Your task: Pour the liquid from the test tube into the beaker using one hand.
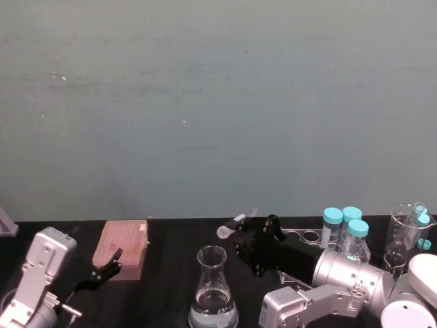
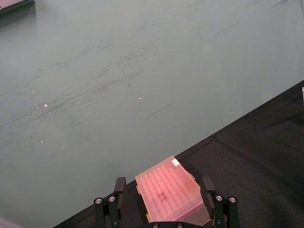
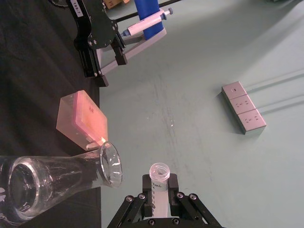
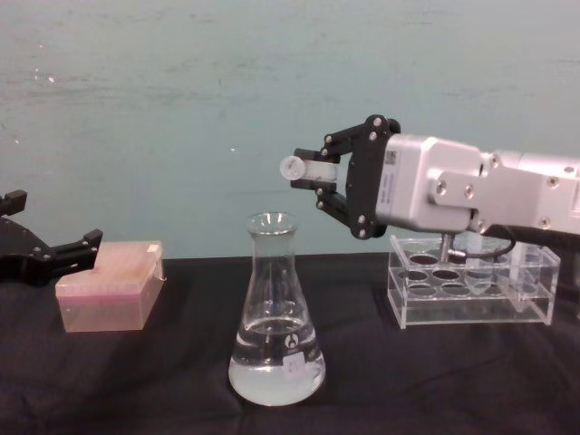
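My right gripper (image 4: pixel 319 172) is shut on the test tube (image 4: pixel 302 169), a small clear tube held almost level. The tube's open mouth points left, slightly above and to the right of the beaker's rim. The beaker (image 4: pixel 275 335) is a tall conical flask standing upright on the black cloth, with clear liquid (image 4: pixel 276 367) pooled in its base. I cannot make out any liquid inside the tube. In the right wrist view the test tube (image 3: pixel 158 183) sits between the fingers (image 3: pixel 175 190), with the beaker's mouth (image 3: pixel 110 164) close beside it. From the head view the test tube (image 1: pixel 235 223) hangs behind the beaker (image 1: pixel 213 294). My left gripper (image 4: pixel 54 249) rests open at the far left.
A pink tip box (image 4: pixel 109 285) lies on the cloth just past the left gripper's fingers (image 2: pixel 119 186). Behind the right arm stands a clear acrylic rack (image 4: pixel 471 290), and several teal-capped tubes (image 1: pixel 345 229) show at the right. The black table ends at a teal wall.
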You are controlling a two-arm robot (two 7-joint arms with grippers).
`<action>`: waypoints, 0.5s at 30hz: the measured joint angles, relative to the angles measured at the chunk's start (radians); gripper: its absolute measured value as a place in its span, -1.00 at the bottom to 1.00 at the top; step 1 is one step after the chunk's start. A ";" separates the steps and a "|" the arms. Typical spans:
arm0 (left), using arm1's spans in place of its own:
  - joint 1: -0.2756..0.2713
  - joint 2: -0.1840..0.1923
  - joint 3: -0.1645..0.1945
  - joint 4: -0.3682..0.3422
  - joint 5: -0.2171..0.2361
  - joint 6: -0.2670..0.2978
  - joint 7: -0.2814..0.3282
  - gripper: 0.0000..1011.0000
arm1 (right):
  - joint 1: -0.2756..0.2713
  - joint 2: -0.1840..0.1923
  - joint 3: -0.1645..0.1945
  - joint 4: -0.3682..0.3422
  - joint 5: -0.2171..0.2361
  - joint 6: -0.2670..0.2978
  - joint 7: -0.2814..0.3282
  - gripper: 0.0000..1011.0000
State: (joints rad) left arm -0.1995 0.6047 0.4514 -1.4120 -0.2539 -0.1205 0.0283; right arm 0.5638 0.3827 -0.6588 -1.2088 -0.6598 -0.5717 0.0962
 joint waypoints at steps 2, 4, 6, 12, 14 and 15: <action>0.000 0.000 0.000 0.000 0.000 0.000 0.000 0.98 | 0.002 0.002 -0.005 0.000 -0.011 0.000 -0.010 -0.62; 0.000 0.000 0.000 0.000 0.000 0.000 0.000 0.98 | 0.004 0.003 -0.008 0.001 -0.018 0.000 -0.016 -0.62; 0.000 0.000 0.000 0.000 0.000 0.000 0.000 0.98 | 0.006 0.004 -0.012 0.001 -0.027 0.000 -0.024 -0.62; 0.000 0.000 0.000 0.000 0.000 0.000 0.000 0.98 | 0.011 0.007 -0.024 0.003 -0.044 0.003 -0.037 -0.62; 0.000 0.000 0.000 0.000 0.000 0.000 0.000 0.98 | 0.014 0.008 -0.029 0.004 -0.050 0.005 -0.039 -0.62; 0.000 0.000 0.000 0.000 0.000 0.000 0.000 0.98 | 0.015 0.008 -0.030 0.006 -0.052 0.007 -0.040 -0.62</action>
State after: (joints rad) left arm -0.1995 0.6047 0.4514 -1.4119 -0.2539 -0.1205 0.0283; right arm 0.5789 0.3903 -0.6890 -1.2033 -0.7115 -0.5651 0.0563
